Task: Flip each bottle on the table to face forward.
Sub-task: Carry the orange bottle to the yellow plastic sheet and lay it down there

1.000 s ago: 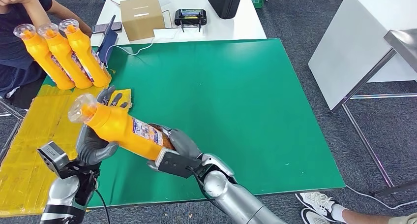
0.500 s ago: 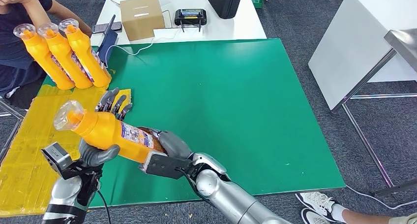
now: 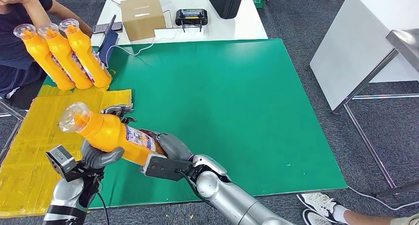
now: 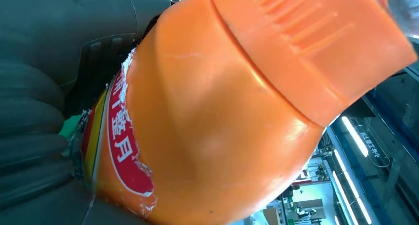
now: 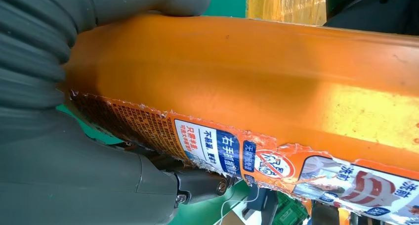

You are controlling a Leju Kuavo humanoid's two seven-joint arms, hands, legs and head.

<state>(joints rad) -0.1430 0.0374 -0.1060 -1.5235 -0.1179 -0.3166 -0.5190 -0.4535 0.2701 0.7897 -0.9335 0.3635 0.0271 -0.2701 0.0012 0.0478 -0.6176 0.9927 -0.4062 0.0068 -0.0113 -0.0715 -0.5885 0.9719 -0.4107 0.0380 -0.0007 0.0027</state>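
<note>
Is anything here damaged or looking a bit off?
Yes. The orange plastic bottle held between the left hand and right hand has a torn, ragged-edged paper label. The three orange bottles at the table's far-left corner stand upright.

Held bottle (image 5: 237, 86) label (image 5: 247, 151): blue tag reads "右手扣瓶", just past thumb; other side, red label (image 4: 123, 151) w/ "鳘月", partly legible.

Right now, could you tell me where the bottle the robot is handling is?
In the head view the held bottle sits low on the left, between the left hand and right hand, over the green mat's near-left edge.
</note>
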